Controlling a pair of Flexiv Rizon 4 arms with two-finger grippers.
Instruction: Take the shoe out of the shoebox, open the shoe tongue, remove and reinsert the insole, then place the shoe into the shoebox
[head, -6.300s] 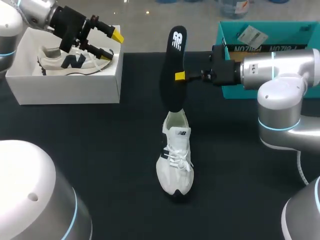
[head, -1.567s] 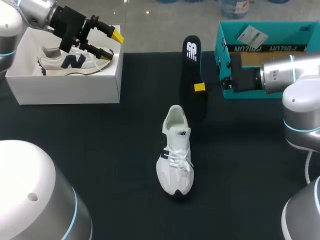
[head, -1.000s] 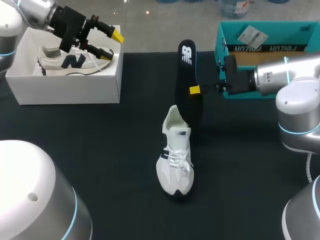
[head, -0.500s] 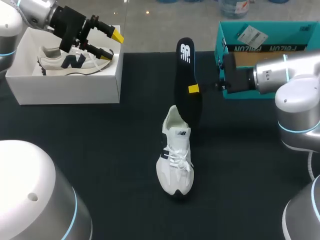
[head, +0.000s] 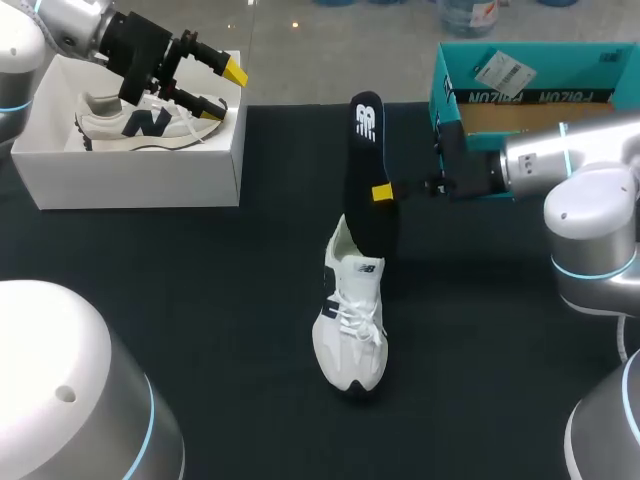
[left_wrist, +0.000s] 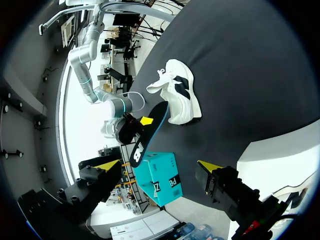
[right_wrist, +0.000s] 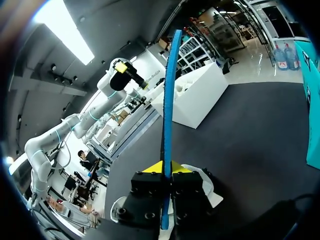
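Gripping the black insole (head: 365, 160) from both sides, R gripper (head: 381, 192) holds it upright, lower end at the heel opening of the white shoe (head: 350, 320). Shoe lies mid worktop (head: 200, 300), toe toward the near edge. L gripper (head: 225, 88) hovers over the white shoebox (head: 140, 175) at far-left corner, fingers wide, holding nothing; 2nd shoe (head: 130, 125) lies inside the box.
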